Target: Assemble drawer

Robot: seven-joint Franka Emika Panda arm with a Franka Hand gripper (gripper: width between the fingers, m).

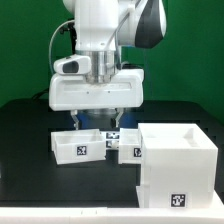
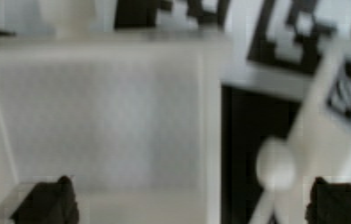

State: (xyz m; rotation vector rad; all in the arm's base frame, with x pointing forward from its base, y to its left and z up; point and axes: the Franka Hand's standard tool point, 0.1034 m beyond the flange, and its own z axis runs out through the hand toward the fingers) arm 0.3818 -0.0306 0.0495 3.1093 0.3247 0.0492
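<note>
Broadly, the black bench (image 1: 30, 130) carries three white parts, and the biggest is the hollow cube casing (image 1: 178, 165), which stands toward the exterior view's right with its open top up. Next in size is the drawer (image 1: 78, 148), a small open-topped tray sitting flat on the bench toward the exterior view's left, well apart from the casing. A second small tray (image 1: 128, 152) lies between the two, close beside the casing. My pincer (image 1: 98, 120) hangs directly over the drawer, released and spread wide. In the wrist view the drawer's pale floor (image 2: 101, 120) fills most of the space ahead of me, and my dark fingertips (image 2: 47, 200) stand far apart at either side. I cannot tell whether they have reached the rim. Smallest is the square tag (image 1: 83, 151) on the drawer's front face. I judge the drawer to be light, stiff, thin-walled plastic, smooth enough to slide in a loose grip and easy to nudge across the bench. Its body looks about as wide as my full spread. I would therefore pinch one upright wall, one finger inside and one outside, near the wall's middle so it hangs level. I would close firmly but without squeezing the wall out of true.
</note>
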